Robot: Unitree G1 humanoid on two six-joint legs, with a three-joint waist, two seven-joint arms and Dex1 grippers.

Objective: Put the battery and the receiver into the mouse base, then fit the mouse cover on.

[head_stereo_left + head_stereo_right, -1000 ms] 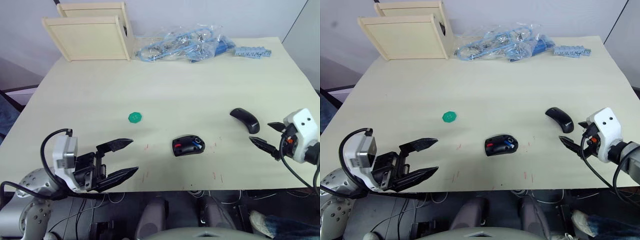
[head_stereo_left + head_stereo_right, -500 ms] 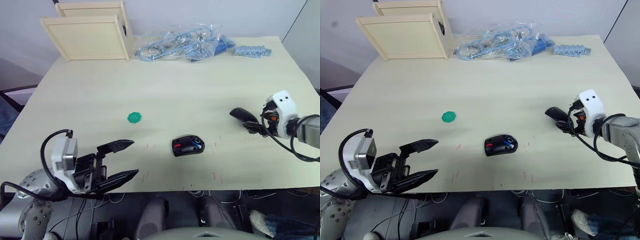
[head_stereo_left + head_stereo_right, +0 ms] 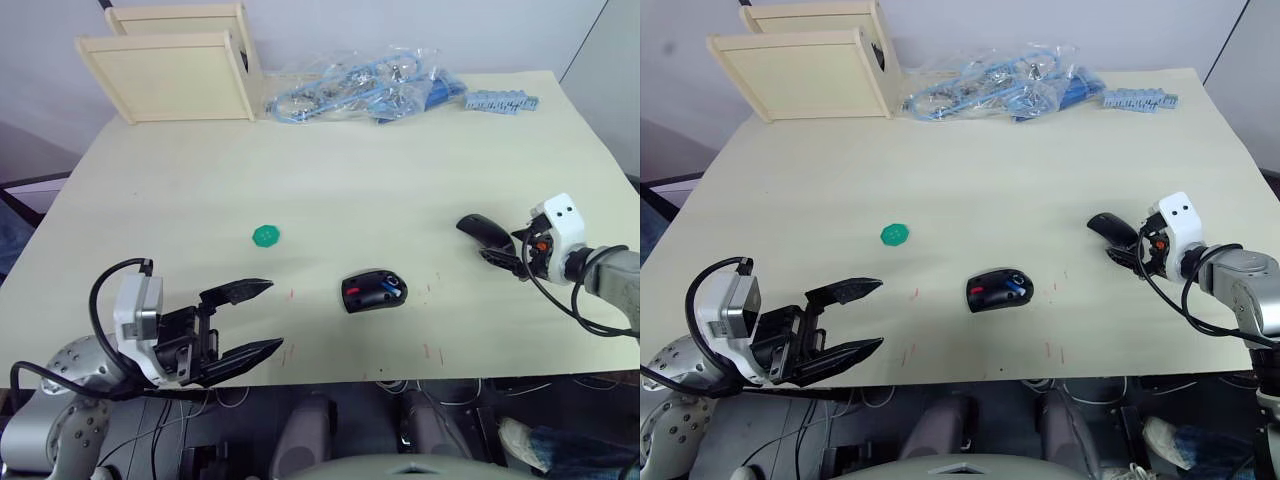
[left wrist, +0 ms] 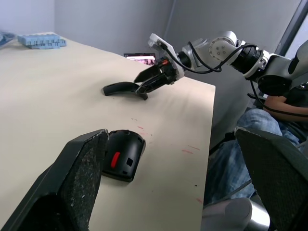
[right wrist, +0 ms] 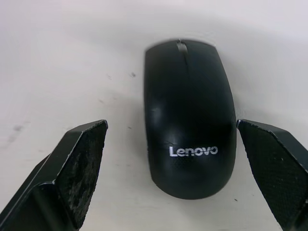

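Your left gripper hovers over the near table edge at about 7 o'clock, its two black fingers spread wide and holding nothing, just as it did a second ago. At about 6 o'clock, a little farther in, the mouse base lies flat on the table with its compartment facing up. A blue sliver inside it looks like the battery, seated beside the red parts. The receiver is too small to make out.

Your right gripper is what has changed. A second ago it hung higher over the table, just to the near right of the mouse cover. Now it has swung inward and settled at the mouse cover, which lies at about 3 o'clock, well apart from the mouse base. From the wrist, the glossy shell with its pale lettering sits between the two fingers, which are wide apart and not touching it.

This suggests the filling steps are done and the cover pickup is beginning. Far back, at 11 to 12 o'clock, stand a wooden box and a pile of clear bags.
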